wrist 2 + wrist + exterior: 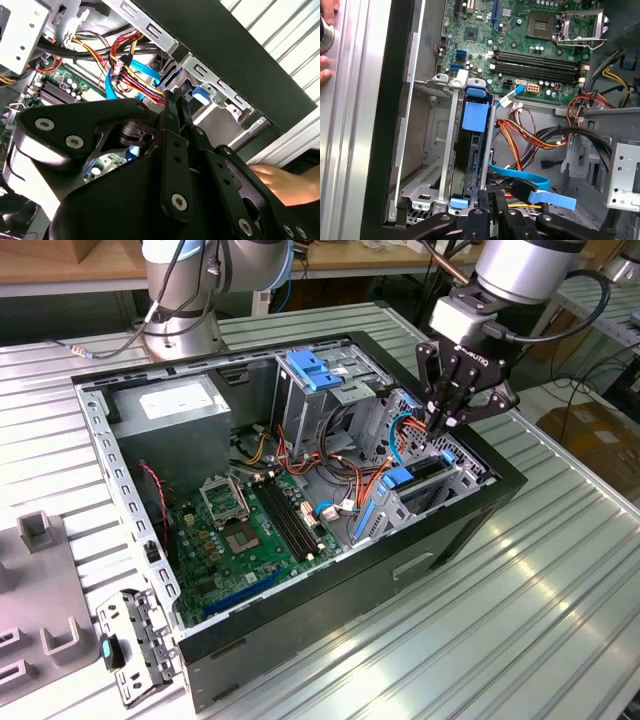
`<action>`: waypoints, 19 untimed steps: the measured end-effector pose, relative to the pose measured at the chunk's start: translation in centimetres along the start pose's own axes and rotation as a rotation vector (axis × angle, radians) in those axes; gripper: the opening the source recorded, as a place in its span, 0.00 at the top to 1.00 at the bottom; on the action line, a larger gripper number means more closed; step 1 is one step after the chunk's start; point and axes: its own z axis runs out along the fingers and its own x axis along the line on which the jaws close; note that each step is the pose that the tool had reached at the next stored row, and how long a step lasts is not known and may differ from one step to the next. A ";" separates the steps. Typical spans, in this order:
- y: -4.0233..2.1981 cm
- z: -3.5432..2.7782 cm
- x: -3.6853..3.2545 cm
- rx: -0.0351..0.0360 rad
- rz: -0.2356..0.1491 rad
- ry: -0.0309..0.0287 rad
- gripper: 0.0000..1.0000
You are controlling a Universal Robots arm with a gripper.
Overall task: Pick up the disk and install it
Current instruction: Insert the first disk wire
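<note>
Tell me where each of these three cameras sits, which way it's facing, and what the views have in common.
Exterior view: off the arm, above and to one side, looking down on the open computer case; the arm and gripper show.
First wrist view: on the arm, looking down past the gripper into the drive cage, where the disk sits edge-on.
Second wrist view: on the arm, looking along the gripper toward the cables.
Shared: both wrist views show a person's hand by the case.

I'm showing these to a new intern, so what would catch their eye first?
The opened computer case on the slatted table, its green motherboard exposed. The black gripper hangs over the drive cage at the exterior view's right, where the disk with blue rails sits edge-on in its slot. A tangle of red, yellow and blue cables lies beside it.
</note>
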 end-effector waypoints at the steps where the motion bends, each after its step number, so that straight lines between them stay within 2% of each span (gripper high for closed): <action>1: 0.00 0.13 0.00 -0.0007 0.025 0.0000 0.84; 3: 0.00 0.32 -0.01 -0.0008 0.059 0.0004 0.84; 6: 0.32 0.51 -0.05 0.0073 0.062 0.0010 0.84; 19: 0.32 0.52 -0.06 0.0074 0.062 0.0012 0.84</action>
